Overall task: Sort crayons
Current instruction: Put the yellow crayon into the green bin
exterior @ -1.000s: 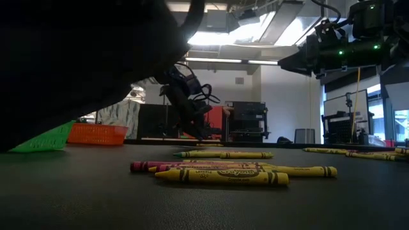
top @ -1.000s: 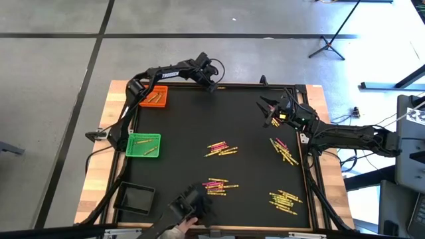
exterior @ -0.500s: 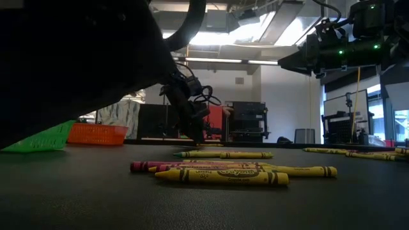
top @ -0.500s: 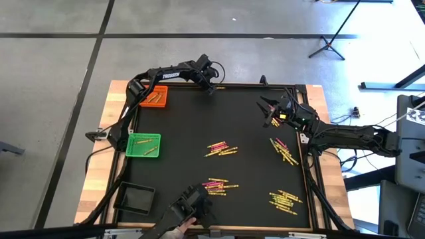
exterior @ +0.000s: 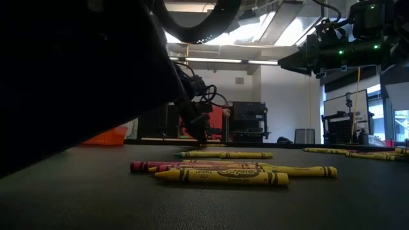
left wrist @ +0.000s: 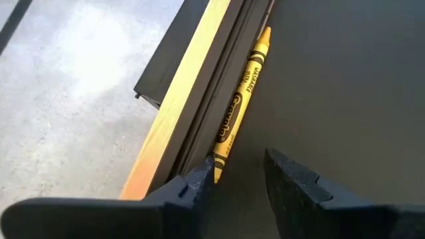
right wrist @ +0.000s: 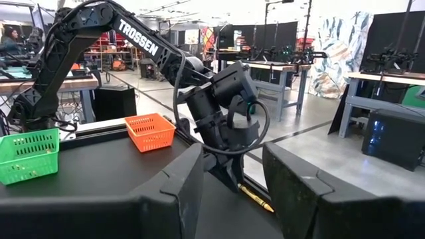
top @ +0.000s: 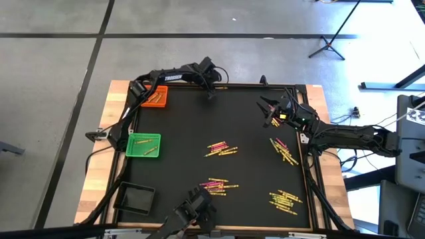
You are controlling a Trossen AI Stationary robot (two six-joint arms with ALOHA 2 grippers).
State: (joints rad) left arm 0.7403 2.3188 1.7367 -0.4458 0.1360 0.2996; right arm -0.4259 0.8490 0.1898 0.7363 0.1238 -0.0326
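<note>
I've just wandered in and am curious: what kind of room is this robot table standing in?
Probably a robotics lab or workshop. Past the left arm stand workbenches carrying more dark equipment, on a bare concrete floor, and a stand's legs rest near the table.

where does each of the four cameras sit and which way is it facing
High view: overhead, looking down on the black mat; left gripper at the far edge, right gripper.
Low view: table level, facing yellow and pink crayons.
Left wrist view: past its open fingers at a yellow crayon by the wooden rim.
Right wrist view: past its open fingers at the left arm.
Both wrist views share that yellow crayon.
</note>
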